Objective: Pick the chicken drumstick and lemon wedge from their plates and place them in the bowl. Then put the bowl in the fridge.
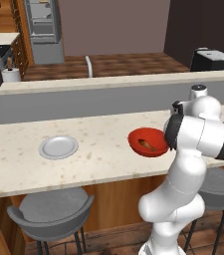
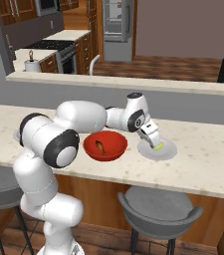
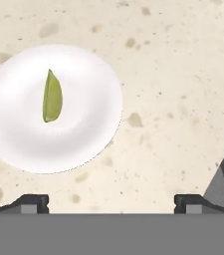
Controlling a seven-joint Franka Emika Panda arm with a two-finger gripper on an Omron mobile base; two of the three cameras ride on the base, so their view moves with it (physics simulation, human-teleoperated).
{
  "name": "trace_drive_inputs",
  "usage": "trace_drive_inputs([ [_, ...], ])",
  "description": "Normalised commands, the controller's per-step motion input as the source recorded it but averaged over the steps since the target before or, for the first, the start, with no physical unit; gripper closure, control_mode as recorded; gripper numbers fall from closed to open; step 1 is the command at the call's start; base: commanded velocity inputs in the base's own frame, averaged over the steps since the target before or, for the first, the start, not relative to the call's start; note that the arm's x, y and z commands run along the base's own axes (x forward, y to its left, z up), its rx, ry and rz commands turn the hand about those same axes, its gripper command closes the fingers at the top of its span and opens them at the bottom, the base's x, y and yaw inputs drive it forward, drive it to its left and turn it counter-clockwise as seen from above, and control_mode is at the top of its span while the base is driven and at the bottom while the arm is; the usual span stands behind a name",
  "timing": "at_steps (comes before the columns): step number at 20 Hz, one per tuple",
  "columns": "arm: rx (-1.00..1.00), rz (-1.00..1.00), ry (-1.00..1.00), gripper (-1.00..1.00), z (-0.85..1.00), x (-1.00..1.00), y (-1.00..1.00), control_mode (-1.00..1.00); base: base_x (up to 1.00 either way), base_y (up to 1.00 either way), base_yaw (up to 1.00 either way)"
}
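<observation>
One lemon wedge [image 3: 52, 96] on its plate [image 3: 83, 134] — below the spread hand [image 2: 152, 138]; untouched.

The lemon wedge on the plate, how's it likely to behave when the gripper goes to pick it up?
The lemon wedge looks small and thin, so probably light. It lies flat on the smooth plate, so it may slide if nudged rather than roll. Its narrow crescent shape probably leaves the open gripper little to close on, so the grasp could slip.
</observation>
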Motion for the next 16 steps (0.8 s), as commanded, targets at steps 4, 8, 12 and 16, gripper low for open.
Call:
trace_drive_inputs([
  [4, 0.17, 0.0, 0.01, -1.0, 0.0, 0.26, -0.07, -1.0, 0.0, 0.0, 0.0],
  [8, 0.14, 0.0, 0.0, -1.0, 0.0, 0.18, -0.1, -1.0, 0.0, 0.0, 0.0],
  [12, 0.03, 0.0, 0.02, -1.0, 0.0, 0.16, -0.09, -1.0, 0.0, 0.0, 0.0],
  [16, 0.0, 0.0, 0.07, -1.0, -0.01, 0.19, -0.03, -1.0, 0.0, 0.0, 0.0],
])
